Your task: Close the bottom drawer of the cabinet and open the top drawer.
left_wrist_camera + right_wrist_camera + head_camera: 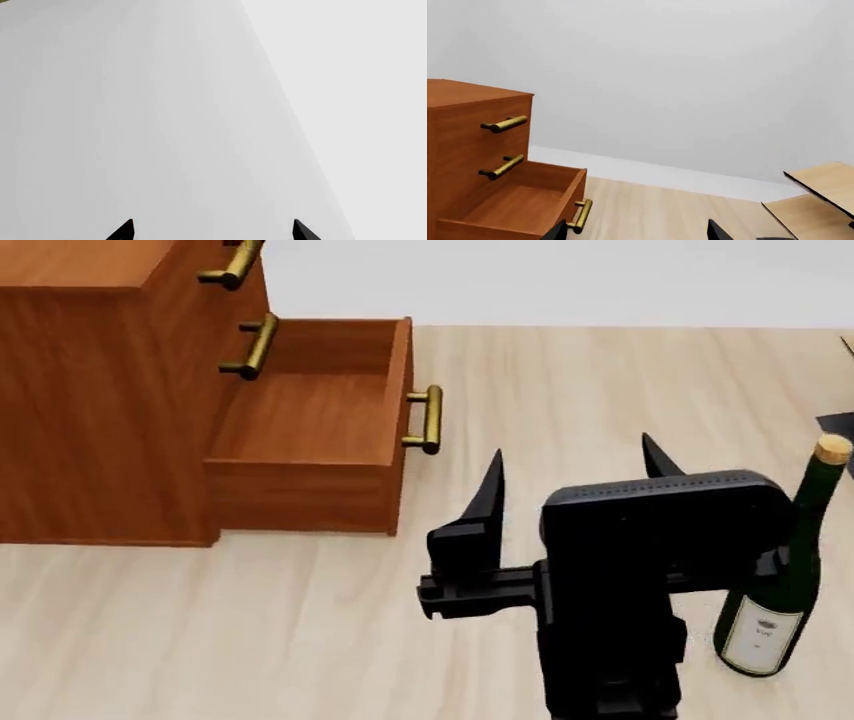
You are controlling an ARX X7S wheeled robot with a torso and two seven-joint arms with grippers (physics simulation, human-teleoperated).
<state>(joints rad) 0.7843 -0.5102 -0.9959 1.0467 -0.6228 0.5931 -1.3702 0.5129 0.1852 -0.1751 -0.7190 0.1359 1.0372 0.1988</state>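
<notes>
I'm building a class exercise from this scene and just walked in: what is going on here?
A simulated two-armed robot faces a small wooden cabinet on a pale wood floor. Its bottom drawer is pulled fully out and looks empty; the middle and top drawer are shut. The right gripper hangs open in front of the open drawer's brass handle, holding nothing and not touching it. The left gripper is open too, facing only a blank wall. A green wine bottle stands beside the right arm.

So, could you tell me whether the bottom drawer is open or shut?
Open: the bottom drawer juts from the cabinet, its empty inside exposed.
</notes>
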